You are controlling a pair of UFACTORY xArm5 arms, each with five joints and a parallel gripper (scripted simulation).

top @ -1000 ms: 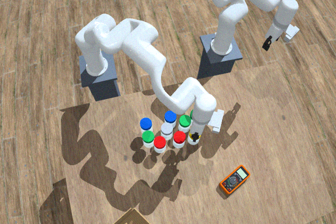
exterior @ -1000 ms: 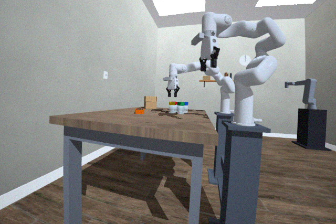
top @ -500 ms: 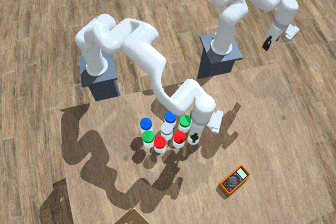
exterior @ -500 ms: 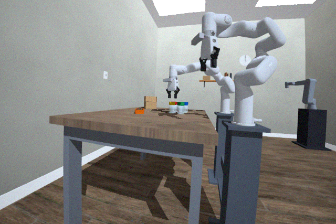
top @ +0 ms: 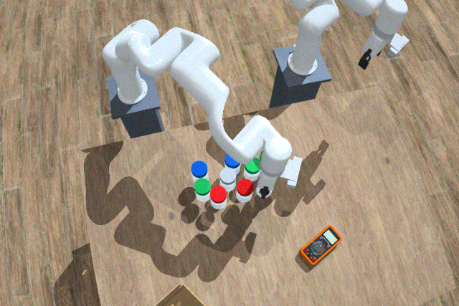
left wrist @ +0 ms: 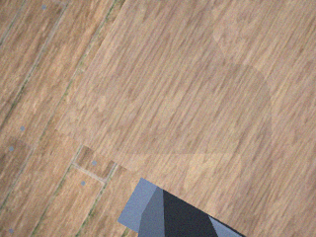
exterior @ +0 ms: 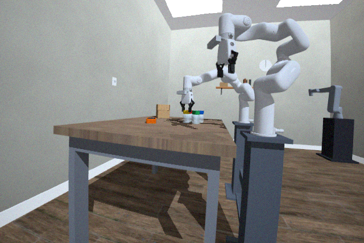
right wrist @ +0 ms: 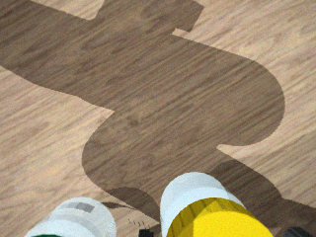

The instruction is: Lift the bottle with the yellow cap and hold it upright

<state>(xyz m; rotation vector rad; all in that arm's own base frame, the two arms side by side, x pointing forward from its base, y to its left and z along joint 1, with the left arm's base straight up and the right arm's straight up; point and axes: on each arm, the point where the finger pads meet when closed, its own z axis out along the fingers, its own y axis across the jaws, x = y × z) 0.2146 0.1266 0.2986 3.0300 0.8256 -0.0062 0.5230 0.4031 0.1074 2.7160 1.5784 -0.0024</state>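
The bottle with the yellow cap [exterior: 186,118] [right wrist: 222,222] stands upright on the table; in the top view the right hand covers its cap. My right gripper [exterior: 186,110] [top: 264,191] is open above it, pointing down, fingertips about at cap height. In the right wrist view the fingers show at the bottom edge, one on each side of the cap. My left gripper [exterior: 226,73] is open and empty, high up, away from the bottles. The other bottles stand upright: red caps [top: 245,187] [top: 218,194], blue caps [top: 199,168] [top: 232,160], a grey cap [top: 227,175] and green caps [top: 253,165] [top: 202,186].
A red-capped bottle stands close beside the right hand, with green-capped ones behind. An orange multimeter [top: 320,245] [exterior: 151,120] lies on the table apart from the bottles. A cardboard box [top: 180,297] [exterior: 162,111] is at the table's far side from the arm bases.
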